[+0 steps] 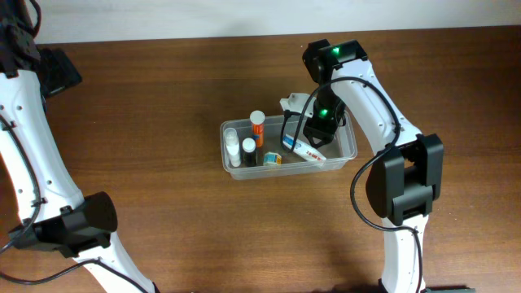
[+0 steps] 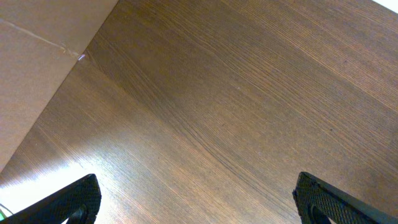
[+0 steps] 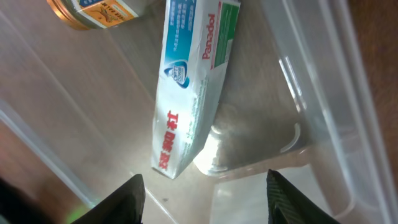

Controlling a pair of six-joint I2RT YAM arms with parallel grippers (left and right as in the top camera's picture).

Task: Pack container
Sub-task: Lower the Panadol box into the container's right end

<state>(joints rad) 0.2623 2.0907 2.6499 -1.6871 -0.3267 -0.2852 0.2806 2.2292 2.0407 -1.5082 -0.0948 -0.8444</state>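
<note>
I see a dark brown wooden table (image 1: 163, 98) with a pronounced grain, and a pale wall strip (image 1: 244, 16) runs along its far edge. In my left wrist view a tan cardboard-like panel (image 2: 37, 68) borders the wood at the upper left.

The container (image 1: 348, 146), a clear rectangular tub with rounded corners, sits near the middle of the table, directly beneath my right gripper (image 3: 202, 196). That gripper reaches down into the tub's right-hand end, its fingers (image 3: 127, 199) spread wide and gripping nothing. Just ahead of the fingertips, on the tub floor, lies a white medicine box (image 3: 189, 93) with green and blue print, tilted at an angle. Beyond the box, farther from the gripper, I can make out the base of a small amber jar (image 3: 93, 12) with an orange label. At the tub's other end, well away from the gripper, stand three small bottles: a white-capped orange one (image 1: 257, 124), a dark one with a white cap (image 1: 248, 151), and a white one (image 1: 233, 146).

My left gripper (image 2: 199, 199) hangs over bare wood, well apart from the tub, its fingers wide and empty.
</note>
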